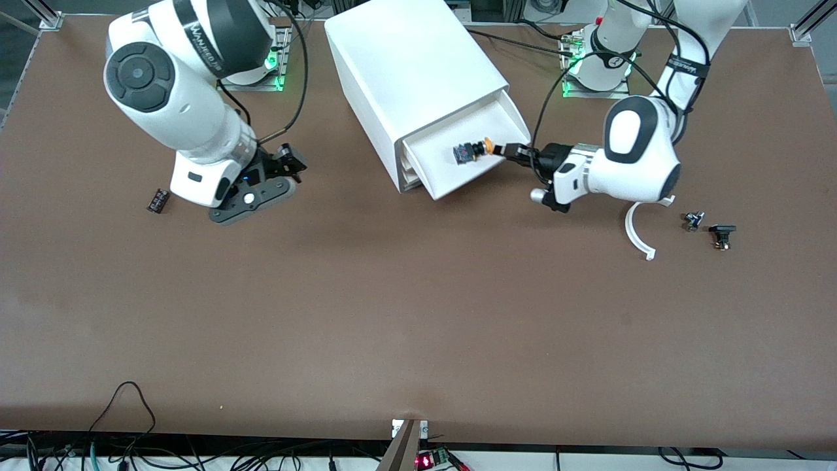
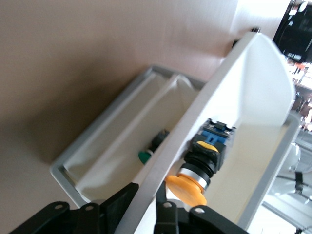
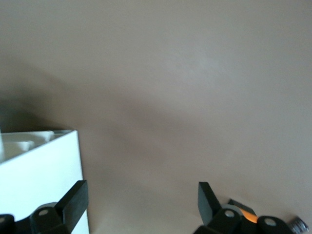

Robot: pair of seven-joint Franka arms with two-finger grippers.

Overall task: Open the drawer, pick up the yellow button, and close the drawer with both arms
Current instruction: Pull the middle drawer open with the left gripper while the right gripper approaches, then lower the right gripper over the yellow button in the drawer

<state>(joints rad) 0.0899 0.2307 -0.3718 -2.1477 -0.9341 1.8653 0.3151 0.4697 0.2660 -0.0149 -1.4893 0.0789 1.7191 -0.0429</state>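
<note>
The white cabinet (image 1: 412, 59) stands between the arms' bases. Its uppermost drawer (image 1: 458, 178) is pulled out. The button (image 1: 472, 152), with an orange cap on a black-blue body, lies on its side in that drawer near the wall at the left arm's end. It also shows in the left wrist view (image 2: 202, 165). My left gripper (image 1: 513, 152) is shut on that drawer wall (image 2: 243, 87), one finger inside and one outside, with the orange cap right beside the inner finger. My right gripper (image 1: 291, 160) is open and empty, high over the table beside the cabinet, and the right arm waits.
A lower drawer (image 2: 112, 146) sticks out a little and holds a green-capped part (image 2: 145, 156). A small black part (image 1: 157, 200) lies near the right arm. A white curved piece (image 1: 637, 232) and two small dark parts (image 1: 693, 220) (image 1: 722, 234) lie near the left arm.
</note>
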